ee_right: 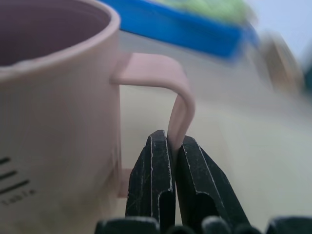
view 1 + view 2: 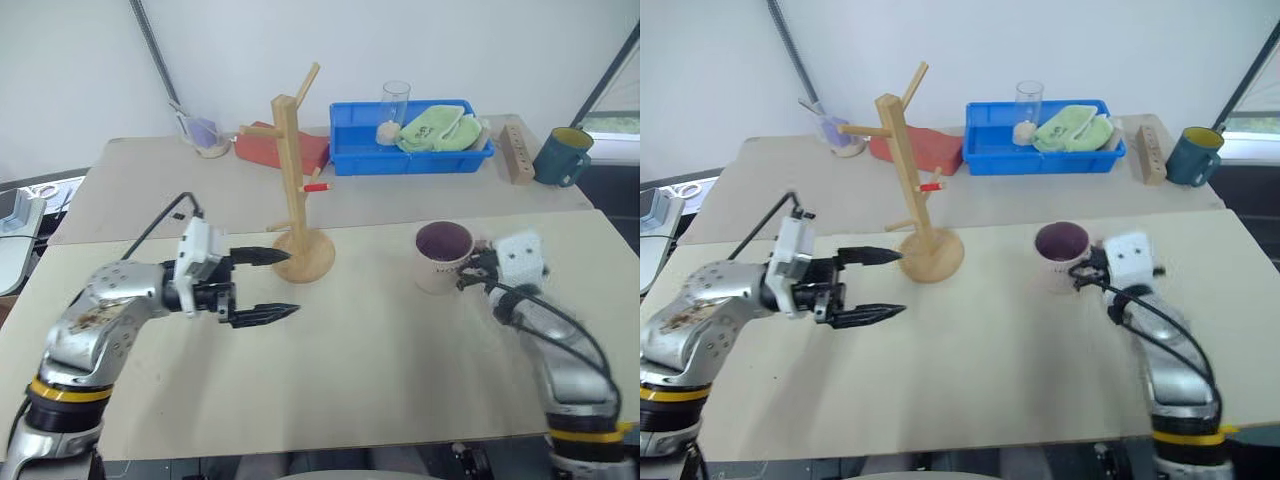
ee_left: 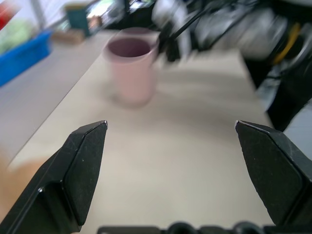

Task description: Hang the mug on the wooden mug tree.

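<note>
The mug [image 2: 443, 255], pale pink with a purple inside, is upright at the table's right. My right gripper [image 1: 171, 139] is shut on the mug's loop handle [image 1: 178, 97], pinching its thin band from the right side. The wooden mug tree [image 2: 290, 170] stands on its round base [image 2: 303, 255] at the table's middle, with a red-tipped peg [image 2: 317, 187]. My left gripper [image 2: 292, 283] hangs open just left of that base, pointing across the table toward the mug [image 3: 131, 68], with nothing between its fingers.
At the back stands a blue bin [image 2: 410, 158] holding a green cloth [image 2: 437, 130] and a glass [image 2: 395, 102]. A dark blue mug [image 2: 560, 157] and a wooden block with holes [image 2: 516, 152] are at the back right. A red object [image 2: 282, 145] lies behind the tree.
</note>
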`<state>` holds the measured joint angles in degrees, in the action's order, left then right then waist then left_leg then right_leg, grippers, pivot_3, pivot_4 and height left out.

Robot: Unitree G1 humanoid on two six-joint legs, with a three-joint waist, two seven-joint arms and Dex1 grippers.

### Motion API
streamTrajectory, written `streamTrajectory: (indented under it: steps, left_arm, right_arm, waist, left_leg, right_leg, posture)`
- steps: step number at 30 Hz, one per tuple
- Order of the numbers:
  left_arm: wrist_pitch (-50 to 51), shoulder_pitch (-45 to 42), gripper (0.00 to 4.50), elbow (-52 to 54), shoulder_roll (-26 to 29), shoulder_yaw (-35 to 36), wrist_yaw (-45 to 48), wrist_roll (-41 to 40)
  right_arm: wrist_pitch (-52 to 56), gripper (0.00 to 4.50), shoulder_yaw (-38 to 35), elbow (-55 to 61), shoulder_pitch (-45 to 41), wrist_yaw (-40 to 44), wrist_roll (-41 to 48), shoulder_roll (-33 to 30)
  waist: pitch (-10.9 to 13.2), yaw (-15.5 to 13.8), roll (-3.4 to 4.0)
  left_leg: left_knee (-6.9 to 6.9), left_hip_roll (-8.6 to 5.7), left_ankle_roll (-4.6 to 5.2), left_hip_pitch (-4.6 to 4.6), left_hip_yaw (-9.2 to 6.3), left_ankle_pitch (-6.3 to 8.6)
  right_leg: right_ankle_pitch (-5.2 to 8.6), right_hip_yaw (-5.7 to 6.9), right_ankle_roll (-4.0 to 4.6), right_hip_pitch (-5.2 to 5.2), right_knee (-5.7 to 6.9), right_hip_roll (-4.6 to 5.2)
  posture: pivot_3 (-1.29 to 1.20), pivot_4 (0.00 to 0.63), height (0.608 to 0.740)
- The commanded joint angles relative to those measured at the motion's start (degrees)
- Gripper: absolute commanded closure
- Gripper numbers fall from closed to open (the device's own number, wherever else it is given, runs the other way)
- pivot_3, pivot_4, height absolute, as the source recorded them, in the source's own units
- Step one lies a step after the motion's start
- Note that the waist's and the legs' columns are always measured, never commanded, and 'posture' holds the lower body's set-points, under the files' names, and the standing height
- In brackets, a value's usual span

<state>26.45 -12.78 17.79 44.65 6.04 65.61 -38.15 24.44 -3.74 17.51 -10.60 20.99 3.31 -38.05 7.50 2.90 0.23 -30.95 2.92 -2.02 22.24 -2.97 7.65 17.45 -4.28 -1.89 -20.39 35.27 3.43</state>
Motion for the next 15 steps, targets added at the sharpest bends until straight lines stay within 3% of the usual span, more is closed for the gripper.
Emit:
streamTrajectory:
  steps: [1, 4, 8, 15]
  left_arm:
    - [0.17, 1.55, 0.0, 0.0, 1.01, 5.01, -1.46, -1.14]
    - [1.68, 3.24, 0.0, 1.78, 0.17, 7.13, -2.53, -4.09]
    - [2.13, 3.66, 0.0, 3.36, -0.29, 7.9, -3.71, -5.11]
    - [3.34, 2.71, 0.0, 5.93, -0.47, 8.22, -6.63, -6.82]
  right_arm:
    - [-4.66, 4.46, 8.27, 5.27, -11.05, 12.78, -5.52, -9.17]
    - [-8.9, 4.46, 15.5, -0.21, -24.9, 22.76, -8.24, -12.34]
    - [-14.66, 4.46, 20.98, -8.1, -36.27, 30.1, -10.16, -10.38]
    - [-23.06, 4.46, 24.29, -17.47, -45.18, 36.9, -11.77, -5.86]
  waist:
    - [0.02, -0.01, -0.02]
    - [0.1, -0.21, -0.13]
    - [0.15, -0.84, -0.27]
    - [0.09, -1.03, -0.16]
  left_leg:
    - [0.0, 0.0, 0.03, -0.01, -0.01, 0.02]
    - [0.05, 0.04, 0.02, -0.03, -0.03, 0.1]
    - [0.04, 0.06, -0.36, 0.03, 0.03, 0.33]
    - [0.04, 0.06, 0.09, 0.04, 0.07, 0.05]
  right_leg:
    - [0.0, 0.01, 0.0, -0.02, -0.01, 0.0]
    - [0.01, 0.11, 0.01, -0.04, -0.09, 0.02]
    - [0.01, 0.16, 0.02, 0.05, -0.15, 0.04]
    - [-0.02, 0.14, -0.01, 0.11, -0.1, 0.03]
  posture:
    - [0.0, 0.15, 0.721]
    - [0.0, 0.15, 0.721]
    - [0.0, 0.15, 0.721]
    - [0.0, 0.15, 0.721]
